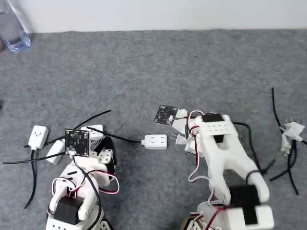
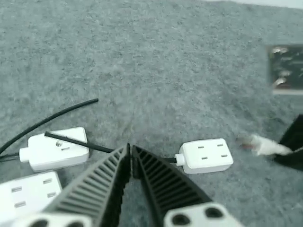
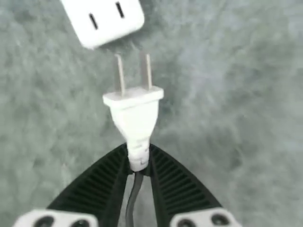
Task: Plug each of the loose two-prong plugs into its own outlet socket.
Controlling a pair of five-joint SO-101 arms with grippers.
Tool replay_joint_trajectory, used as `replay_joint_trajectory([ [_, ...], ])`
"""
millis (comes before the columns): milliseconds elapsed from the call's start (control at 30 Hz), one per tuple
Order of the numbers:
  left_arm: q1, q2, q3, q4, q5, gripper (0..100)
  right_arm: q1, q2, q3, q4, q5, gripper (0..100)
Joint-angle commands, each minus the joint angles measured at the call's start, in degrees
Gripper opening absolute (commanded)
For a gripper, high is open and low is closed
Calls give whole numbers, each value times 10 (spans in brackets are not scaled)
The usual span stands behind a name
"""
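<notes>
Felt, grey and coarse, covers the table (image 1: 144, 67) in the high view, where we see the left arm (image 1: 76, 191) rising from the lower left and the right arm (image 1: 225, 158) from the lower right. Between them, just below centre, lies a white rectangular outlet socket (image 1: 155, 141) whose thin black cord (image 1: 120, 137) trails off to the left. A white two-prong plug (image 1: 178, 139) sits just to the socket's right, prongs toward it but not inserted. More white outlet blocks (image 1: 38, 136) cluster at the left by the left arm, and another white plug (image 1: 290, 133) on black cords lies at the far right edge, well apart from every socket. A clear plastic container (image 1: 13, 33) stands in the upper left corner. In the left wrist view we find the left gripper (image 2: 129, 150) with its black ribbed fingers (image 2: 102, 177) pressed together, empty, above the thin black cord (image 2: 71, 141); the outlet socket (image 2: 206, 155) lies just beyond on one side and an outlet block (image 2: 54, 149) on the other. In the right wrist view the right gripper (image 3: 137, 160) is clamped on the neck of the two-prong plug (image 3: 134, 111), whose prongs point at the outlet socket (image 3: 104, 21), their tips just short of its face.
</notes>
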Motion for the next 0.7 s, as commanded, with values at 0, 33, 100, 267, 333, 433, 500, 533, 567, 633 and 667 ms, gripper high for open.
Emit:
replay_joint_trajectory([
  [0, -2, -7, -1, -15, -4, 12, -7, 36, -3, -23, -11, 9],
  [33, -2, -7, -1, -15, -4, 12, -7, 47, -3, -28, -11, 9],
  [100, -2, -7, -1, -15, -4, 12, -1, 59, -3, -30, -11, 9],
  [267, -2, -7, 0, -15, -4, 13, 10, 56, -2, -2, -11, 13],
  [333, -2, -7, 0, -15, -4, 13, 9, 55, -2, 16, -11, 35],
  [433, -2, -7, 0, -15, -4, 13, 13, 54, -4, 19, -11, 142],
  [500, -2, -7, 0, -15, -4, 13, 11, 54, -6, 19, -10, 235],
  [533, -2, -7, 0, -15, -4, 13, 8, 49, -6, 20, -10, 276],
  [567, -2, -7, 0, -15, -4, 13, 4, 42, -6, 23, -10, 310],
  [633, -2, -7, 0, -15, -4, 13, -15, 19, -6, 41, -10, 359],
  [667, -2, -7, 0, -15, -4, 13, -25, 5, -6, 55, -11, 370],
])
